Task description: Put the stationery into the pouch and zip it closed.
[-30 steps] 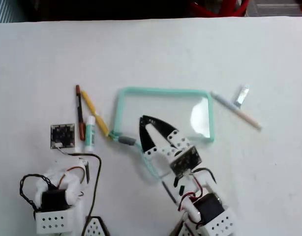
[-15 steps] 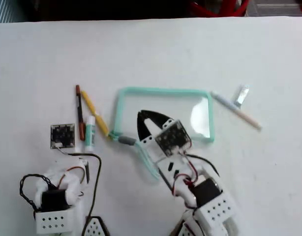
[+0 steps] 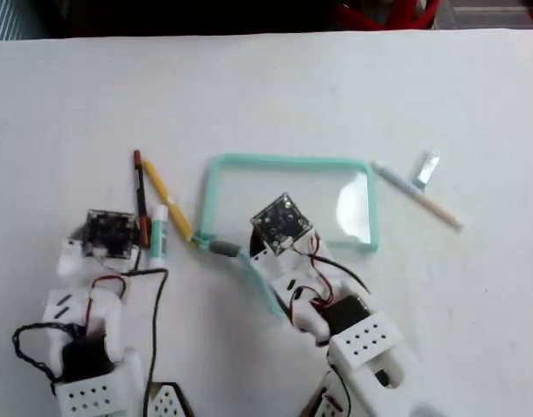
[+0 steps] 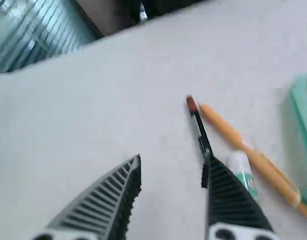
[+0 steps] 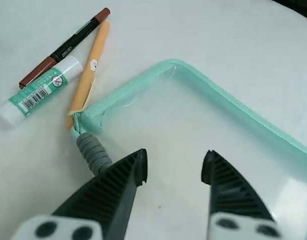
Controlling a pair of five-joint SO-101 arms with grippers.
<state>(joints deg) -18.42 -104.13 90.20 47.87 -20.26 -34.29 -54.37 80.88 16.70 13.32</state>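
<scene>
The right end effector (image 5: 174,167), parted and empty, was held over the pouch (image 5: 203,130) at the worktop's (image 3: 266,95) middle, presumably to steady its mouth near the zipper pull (image 5: 92,150), while the left end effector (image 4: 171,172), parted wide, was poised to the left of the brown pen (image 4: 199,129) lying just beside the pouch, likely for a first pick.

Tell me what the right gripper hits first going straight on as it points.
Most likely the clear face of the pouch: the right gripper, open, points down onto it beside the grey zipper pull. Its height above it is unclear.
</scene>
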